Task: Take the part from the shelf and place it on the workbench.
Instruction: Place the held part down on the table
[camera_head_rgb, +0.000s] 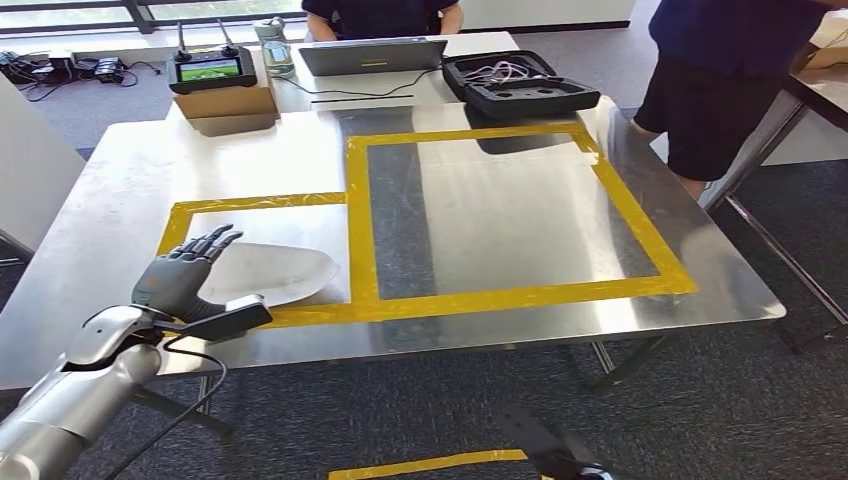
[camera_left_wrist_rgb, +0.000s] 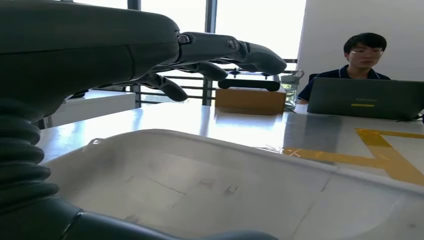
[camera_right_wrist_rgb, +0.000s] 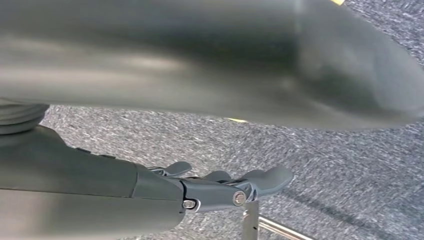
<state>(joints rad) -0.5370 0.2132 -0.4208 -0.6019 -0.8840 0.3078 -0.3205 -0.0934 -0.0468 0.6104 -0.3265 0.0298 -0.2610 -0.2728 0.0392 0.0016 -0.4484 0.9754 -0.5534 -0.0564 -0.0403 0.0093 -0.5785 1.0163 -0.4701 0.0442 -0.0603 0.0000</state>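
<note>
Head view: the white part (camera_head_rgb: 268, 272) lies flat on the steel workbench (camera_head_rgb: 480, 215), inside the smaller yellow-taped rectangle (camera_head_rgb: 262, 203). The left hand (camera_head_rgb: 185, 270) sits at the part's near-left edge, fingers extended and spread, holding nothing. The placing step appears complete; the next move calls for lifting the hand straight clear without dragging the part.

Left wrist view: the part lies directly below the extended fingers (camera_left_wrist_rgb: 220, 52), with a visible gap between them.

Right wrist view: the right hand (camera_right_wrist_rgb: 220, 187) hangs over carpet, fingers loosely apart, empty.
</note>
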